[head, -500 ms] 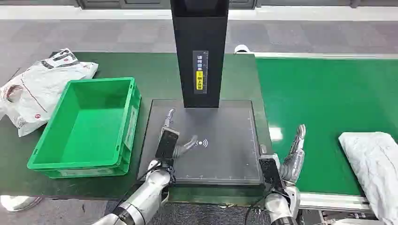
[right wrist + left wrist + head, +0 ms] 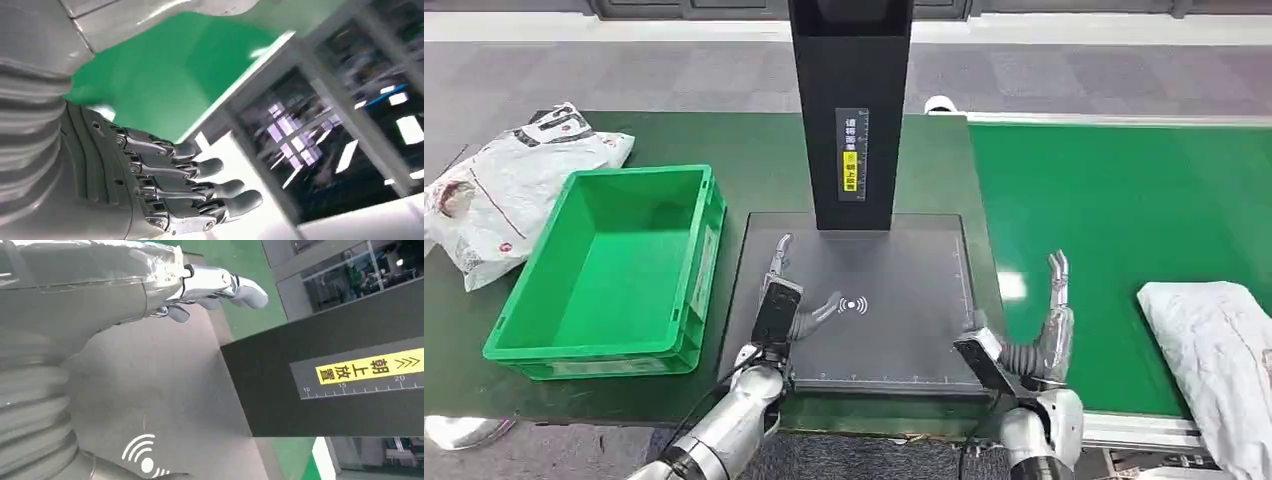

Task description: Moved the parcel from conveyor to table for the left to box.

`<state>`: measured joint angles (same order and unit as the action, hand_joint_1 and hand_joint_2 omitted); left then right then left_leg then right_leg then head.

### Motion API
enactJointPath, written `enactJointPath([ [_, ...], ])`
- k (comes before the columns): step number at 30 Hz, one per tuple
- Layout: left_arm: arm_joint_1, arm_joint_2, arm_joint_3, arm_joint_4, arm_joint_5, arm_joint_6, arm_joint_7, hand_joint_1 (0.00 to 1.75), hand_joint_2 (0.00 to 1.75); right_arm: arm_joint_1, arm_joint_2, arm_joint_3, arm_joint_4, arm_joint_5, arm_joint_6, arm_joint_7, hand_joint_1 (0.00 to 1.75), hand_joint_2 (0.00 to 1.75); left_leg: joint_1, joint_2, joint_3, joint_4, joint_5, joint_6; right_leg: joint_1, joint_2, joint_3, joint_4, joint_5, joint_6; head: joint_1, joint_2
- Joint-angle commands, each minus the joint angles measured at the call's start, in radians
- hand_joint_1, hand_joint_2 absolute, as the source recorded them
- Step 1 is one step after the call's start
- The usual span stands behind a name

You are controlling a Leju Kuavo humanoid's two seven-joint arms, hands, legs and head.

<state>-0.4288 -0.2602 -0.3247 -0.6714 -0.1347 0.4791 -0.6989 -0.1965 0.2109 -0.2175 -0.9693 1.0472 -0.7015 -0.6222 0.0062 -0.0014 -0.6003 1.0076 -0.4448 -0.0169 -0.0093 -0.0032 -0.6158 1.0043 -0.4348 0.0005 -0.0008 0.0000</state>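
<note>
Far left on the dark green table [image 2: 754, 150]: a crumpled white plastic bag [image 2: 504, 185] with red and black print, lying flat. Just beside it, a bright green crate [image 2: 614, 270], upright, nothing inside.

Toward the middle: a dark grey scanner pad [image 2: 894, 290] with a white wireless mark, flat on the table and touching the crate's right wall or nearly so. Rising from the pad's far edge, a black post [image 2: 851, 110] with a yellow label and a small ruler scale.

Above the pad's near left part: left hand [image 2: 786, 300], grasping nothing, fingers stretched forward and spread, thumb pointing toward the wireless mark. Same hand from the left wrist camera [image 2: 200, 287], fingers extended over the grey pad with the post just beyond.

At the pad's near right corner: right hand [image 2: 1039, 335], also released and holding nothing, fingers straight and pointing away over the edge of the green conveyor [image 2: 1114, 200]. From the right wrist camera [image 2: 185, 185], fingers apart and straight.

Far right, on the conveyor's near edge: the parcel [image 2: 1214, 365], white and wrinkled, partly cut off by the frame, well apart from the right hand.
</note>
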Motion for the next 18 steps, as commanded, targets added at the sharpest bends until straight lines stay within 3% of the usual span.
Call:
enactJointPath([
  [1, -0.008, 0.011, 0.046, 0.017, -0.018, 0.003, 0.001, 0.00, 1.75, -0.059, 0.024, -0.562, -0.041, 0.185, 0.003, 0.012, 0.00, 1.75, -0.001, -0.004, 0.003, -0.002, 0.000, 0.001, -0.001, -0.004, 0.005, -0.002, -0.001, 0.001, 0.000, 0.000],
  [3, -0.009, 0.011, 0.046, 0.016, -0.017, 0.005, 0.001, 0.00, 1.75, -0.059, 0.016, -0.604, -0.040, 0.210, 0.003, 0.027, 0.00, 1.75, -0.002, -0.003, 0.002, -0.001, -0.001, 0.001, -0.002, -0.002, 0.003, -0.001, -0.001, 0.000, 0.000, 0.000],
  [7, 0.001, 0.014, 0.048, 0.004, -0.004, -0.009, 0.001, 0.00, 1.75, -0.063, -0.031, -0.678, -0.044, 0.335, 0.003, 0.176, 0.00, 1.75, -0.002, -0.002, 0.005, -0.002, -0.002, 0.002, -0.002, -0.001, 0.006, -0.003, -0.001, 0.000, 0.000, 0.000],
  [10, -0.009, 0.009, 0.044, 0.020, -0.002, -0.027, 0.001, 0.00, 1.75, -0.050, -0.101, -0.654, 0.030, 0.403, 0.003, 0.357, 0.00, 1.75, -0.002, -0.003, 0.002, -0.001, -0.001, 0.002, -0.002, -0.003, 0.003, -0.001, -0.001, 0.001, 0.000, 0.000],
  [14, -0.011, 0.008, 0.045, 0.022, -0.002, -0.026, 0.001, 0.00, 1.75, -0.048, -0.109, -0.649, 0.039, 0.404, 0.003, 0.372, 0.00, 1.75, -0.002, -0.002, 0.005, -0.002, -0.002, 0.003, -0.002, -0.003, 0.007, -0.003, -0.002, 0.002, 0.000, 0.000],
  [18, -0.035, 0.002, 0.040, 0.044, -0.001, -0.035, 0.001, 0.00, 1.75, -0.046, -0.225, -0.563, 0.221, 0.436, 0.003, 0.617, 0.00, 1.75, -0.002, -0.001, 0.005, -0.002, -0.003, 0.003, -0.001, -0.001, 0.006, -0.003, -0.002, 0.002, 0.000, 0.000],
])
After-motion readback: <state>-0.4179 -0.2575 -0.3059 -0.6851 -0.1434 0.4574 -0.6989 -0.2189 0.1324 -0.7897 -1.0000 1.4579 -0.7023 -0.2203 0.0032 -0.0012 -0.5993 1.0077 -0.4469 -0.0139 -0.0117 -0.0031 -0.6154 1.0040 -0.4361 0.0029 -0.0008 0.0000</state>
